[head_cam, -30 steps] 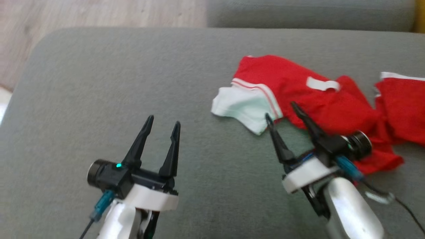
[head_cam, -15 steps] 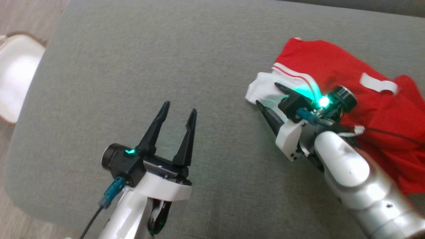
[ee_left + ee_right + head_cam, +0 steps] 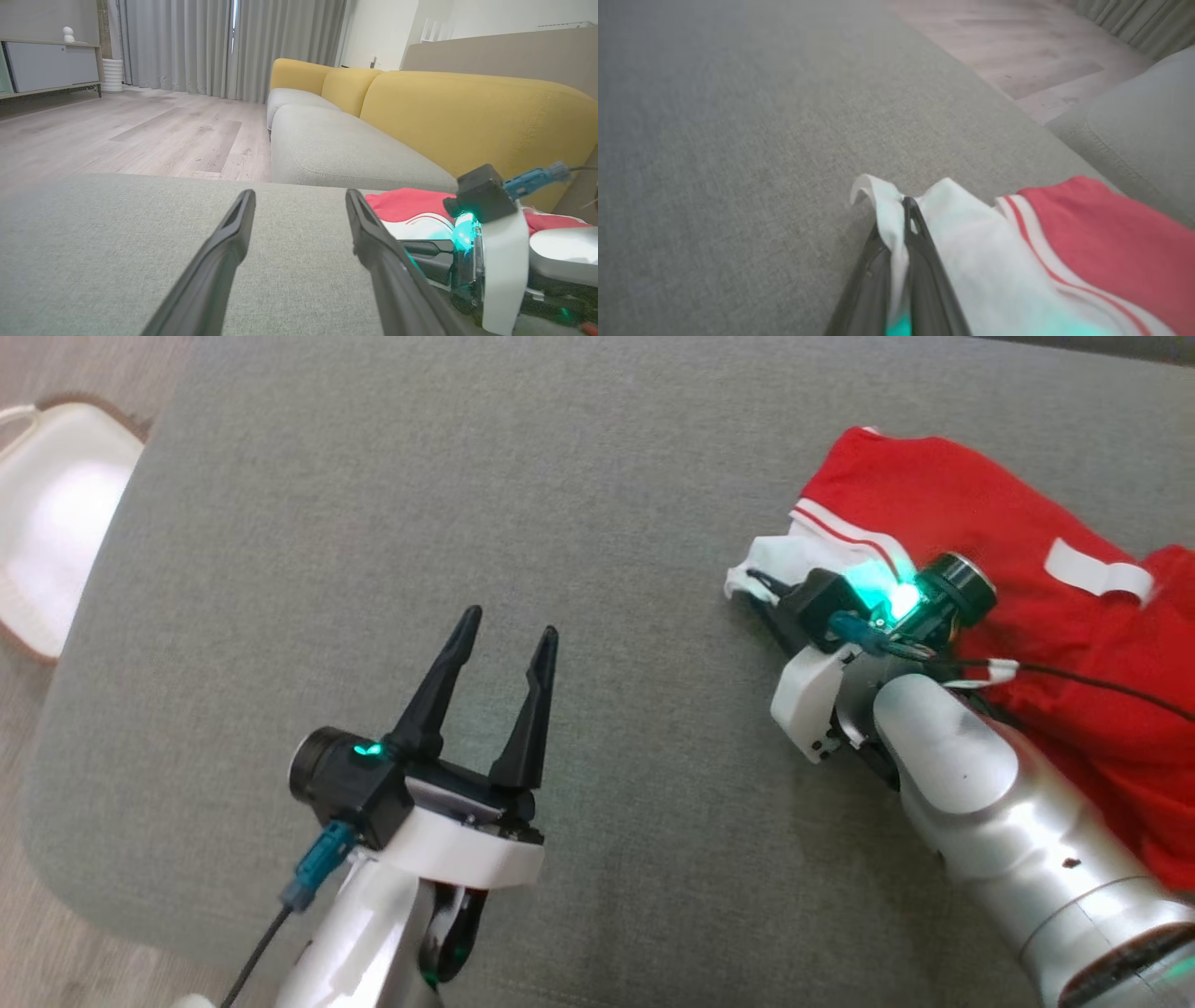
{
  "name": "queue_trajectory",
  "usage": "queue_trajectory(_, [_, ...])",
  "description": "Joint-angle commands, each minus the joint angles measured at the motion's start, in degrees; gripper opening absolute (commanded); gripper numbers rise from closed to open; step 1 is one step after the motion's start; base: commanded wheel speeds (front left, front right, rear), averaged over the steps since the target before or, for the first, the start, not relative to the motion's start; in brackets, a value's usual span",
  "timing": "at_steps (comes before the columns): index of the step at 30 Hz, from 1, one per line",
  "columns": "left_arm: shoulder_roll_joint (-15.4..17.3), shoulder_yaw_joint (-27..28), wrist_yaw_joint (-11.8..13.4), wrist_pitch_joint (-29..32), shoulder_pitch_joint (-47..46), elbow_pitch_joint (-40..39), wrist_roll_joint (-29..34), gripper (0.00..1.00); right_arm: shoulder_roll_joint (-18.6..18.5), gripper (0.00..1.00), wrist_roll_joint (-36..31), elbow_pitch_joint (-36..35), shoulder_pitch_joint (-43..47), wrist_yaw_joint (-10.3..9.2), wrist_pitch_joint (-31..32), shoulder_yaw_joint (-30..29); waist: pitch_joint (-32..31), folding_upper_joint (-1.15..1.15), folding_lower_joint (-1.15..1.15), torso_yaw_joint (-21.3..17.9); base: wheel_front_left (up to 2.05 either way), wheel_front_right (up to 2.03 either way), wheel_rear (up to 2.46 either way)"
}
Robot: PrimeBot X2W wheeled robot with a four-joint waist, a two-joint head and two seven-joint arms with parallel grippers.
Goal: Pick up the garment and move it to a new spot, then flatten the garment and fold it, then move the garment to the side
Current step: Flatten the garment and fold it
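1. Head view: soft, even daylight lies on the grey cushion [image 3: 597, 476]; a pale object [image 3: 47, 523] at the left edge is blown out white.
2. A teal status light [image 3: 898, 600] flares, tinting the garment [image 3: 934, 513] beside it.
3. Left wrist view: bright curtains [image 3: 187, 42] and a sharp distance; the near fingers [image 3: 219, 261] are soft.
4. Right wrist view: blurred throughout, with a teal glow at its bottom edge.

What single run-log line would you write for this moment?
phase: grasp | right gripper: shut on garment at white sleeve | left gripper: open, empty | garment: crumpled on grey cushion
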Motion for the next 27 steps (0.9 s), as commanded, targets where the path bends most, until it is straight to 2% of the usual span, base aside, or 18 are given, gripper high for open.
queue_trajectory(1, [0.13, 2.41, 0.39, -0.52, -1.78, -1.63, -0.04, 1.00, 1.62, 0.00, 0.61, -1.27, -0.45, -0.04, -2.41, -0.10, -0.50, 0.00, -0.01, -0.62, 0.00, 0.00, 0.00])
queue_trajectory(5, [0.13, 3.11, 0.32, -0.52, -1.50, -1.39, 0.57, 1.00, 3.29, 0.00, 2.04, -3.73, -1.63, -0.04, -7.37, 0.39, -1.90, 0.00, -0.01, -1.83, 0.00, 0.00, 0.00])
queue_trajectory(7, [0.13, 3.44, 0.26, -0.52, -1.10, -1.24, 0.92, 1.00, 4.04, 0.00, 4.08, -7.49, -2.18, -0.04, -8.78, 2.35, -3.41, 0.00, -0.01, -2.56, 0.00, 0.00, 0.00])
queue_trajectory(12, [0.13, 4.10, 0.13, -0.52, 0.07, -0.86, 1.58, 1.00, 4.45, 0.00, 9.37, -16.78, -2.80, -0.04, -9.40, 5.81, -6.01, 0.00, -0.01, -3.21, 0.00, 0.00, 0.00])
queue_trajectory(16, [0.13, 4.92, 0.03, -0.52, 1.02, -1.03, 1.91, 1.00, 4.29, 0.00, 12.88, -23.85, -3.53, -0.04, -9.46, 6.06, -7.13, 0.00, -0.01, -3.35, 0.00, 0.00, 0.00])
queue_trajectory(21, [0.13, 5.39, -0.10, -0.52, 1.93, -1.43, 2.16, 1.00, 0.17, 0.00, 16.12, -30.23, -5.20, -0.04, -7.20, 3.28, -7.42, 0.00, -0.01, -3.17, 0.00, 0.00, 0.00])
queue_trajectory(24, [0.13, 5.36, -0.15, -0.52, 1.97, -1.87, 2.09, 1.00, -4.23, 0.00, 17.72, -31.30, -6.73, -0.04, -4.09, -0.95, -6.64, 0.00, -0.01, -2.83, 0.00, 0.00, 0.00])
queue_trajectory(27, [0.13, 4.90, -0.20, -0.52, 1.50, -2.21, 1.76, 1.00, -10.17, 0.00, 17.88, -29.29, -9.33, -0.04, -1.70, -4.75, -5.32, 0.00, -0.01, -2.21, 0.00, 0.00, 0.00])
